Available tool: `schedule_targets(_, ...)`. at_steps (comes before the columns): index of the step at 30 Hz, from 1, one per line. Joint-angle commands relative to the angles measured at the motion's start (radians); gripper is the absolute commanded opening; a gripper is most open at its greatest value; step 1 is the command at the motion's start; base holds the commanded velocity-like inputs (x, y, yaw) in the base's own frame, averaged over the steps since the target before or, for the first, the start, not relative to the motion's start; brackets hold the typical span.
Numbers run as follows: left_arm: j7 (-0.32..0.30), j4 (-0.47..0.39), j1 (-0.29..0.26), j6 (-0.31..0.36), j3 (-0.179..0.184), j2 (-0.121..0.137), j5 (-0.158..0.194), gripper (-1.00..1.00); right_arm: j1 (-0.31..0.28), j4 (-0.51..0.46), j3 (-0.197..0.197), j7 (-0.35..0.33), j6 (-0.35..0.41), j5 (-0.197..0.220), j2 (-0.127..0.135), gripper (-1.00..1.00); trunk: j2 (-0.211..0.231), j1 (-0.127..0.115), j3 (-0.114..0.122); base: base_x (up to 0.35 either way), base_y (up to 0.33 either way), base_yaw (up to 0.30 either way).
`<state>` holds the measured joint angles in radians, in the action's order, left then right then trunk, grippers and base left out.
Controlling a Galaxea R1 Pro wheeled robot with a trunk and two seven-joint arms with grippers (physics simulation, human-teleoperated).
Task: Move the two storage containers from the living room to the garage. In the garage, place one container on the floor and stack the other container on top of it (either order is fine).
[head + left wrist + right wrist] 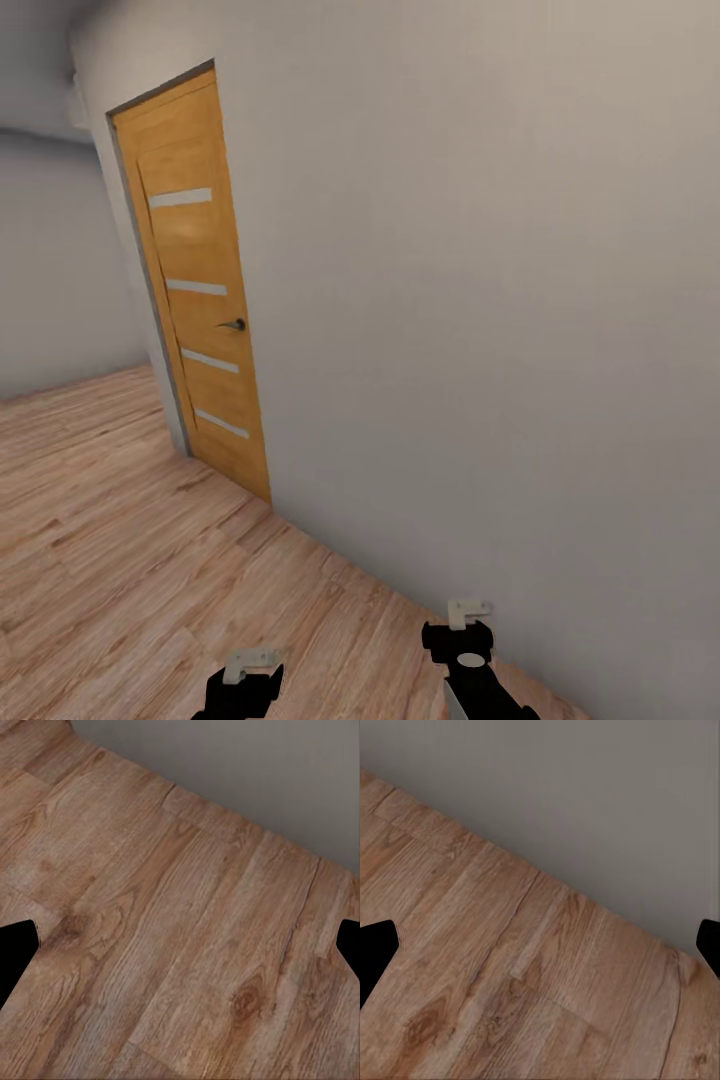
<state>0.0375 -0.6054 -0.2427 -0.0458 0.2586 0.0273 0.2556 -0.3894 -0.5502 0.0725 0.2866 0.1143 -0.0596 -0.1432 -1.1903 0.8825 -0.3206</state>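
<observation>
The two storage containers: I cannot tell from these views where they are, and both hands are spread open with only wood-plank floor between their fingers.

In the head view the left hand sits at the lower edge of the frame, a pale bracket on top of its black body. The right hand is a little further forward and close to the base of a plain grey-white wall. That wall runs diagonally across the frame and meets the floor in a clean line.

Set in the wall, well ahead of the hands, is an orange-brown wooden door with 4 narrow pale strips across it and a dark lever handle on its right edge. Past the door the wall ends at a corner, and the plank floor carries on toward a further grey wall in shade.

The left wrist view looks down on knotty brown planks. The black fingertips of the left hand show at opposite edges of the picture, wide apart, and the foot of the wall cuts across one corner.

The right wrist view shows the same spread – dark fingertips at either side – with the wall taking up about half of the picture and the planks the other half.
</observation>
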Motion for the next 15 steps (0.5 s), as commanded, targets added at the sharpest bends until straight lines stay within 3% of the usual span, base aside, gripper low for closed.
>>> schedule_targets(1,0.004,0.003,-0.001,-0.005,0.008,0.0,0.011,1.0,0.0,-0.002,0.004,0.006,0.01,-0.006,0.001,1.0,-0.001,0.001,-0.002,0.322,0.0,0.258)
schedule_targets(15,0.007,0.009,-0.003,-0.008,0.005,-0.004,0.02,1.0,0.0,-0.002,0.004,0.006,0.01,-0.006,0.001,1.0,-0.001,0.001,-0.012,0.334,0.0,0.258)
